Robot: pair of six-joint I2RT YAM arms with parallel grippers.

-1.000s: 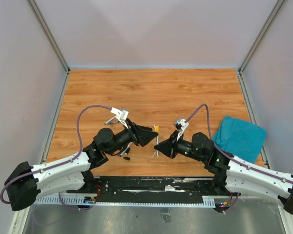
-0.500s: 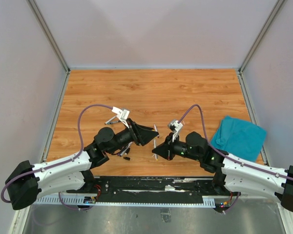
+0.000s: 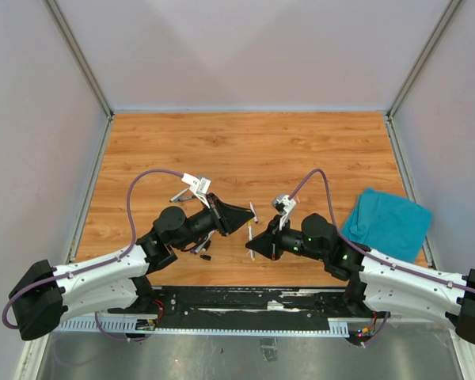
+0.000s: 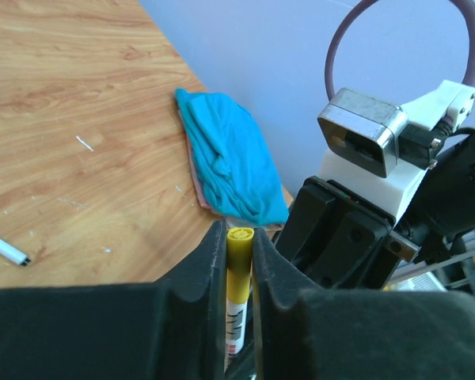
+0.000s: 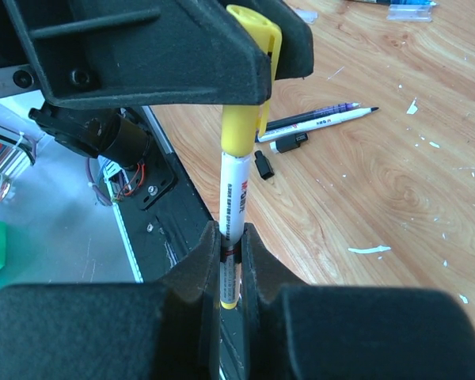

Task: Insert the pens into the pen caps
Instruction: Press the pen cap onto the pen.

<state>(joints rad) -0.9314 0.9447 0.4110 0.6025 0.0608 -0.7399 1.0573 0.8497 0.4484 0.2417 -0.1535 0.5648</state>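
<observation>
Left gripper (image 4: 239, 237) and right gripper (image 5: 230, 241) meet tip to tip above the near middle of the wooden table (image 3: 245, 150), both arms reaching low and inward. The right's matte black fingers pinch the white pen (image 5: 231, 194) low on its barrel. The left's fingers are closed on its yellow cap (image 5: 242, 127). Two thin loose pens (image 5: 324, 121) and a small black cap (image 5: 263, 165) lie on the wood nearby.

PLACE: robotics lab test cell | SIGNS: plain grey panel walls (image 3: 245, 47) in aluminium corner rails (image 3: 80, 55) | wood-grain tabletop (image 3: 245, 150) | black metal base plate (image 3: 245, 301) (coloured wiring (image 3: 148, 323) beside it) carrying white-and-black robot arms (image 3: 95, 281)
</observation>
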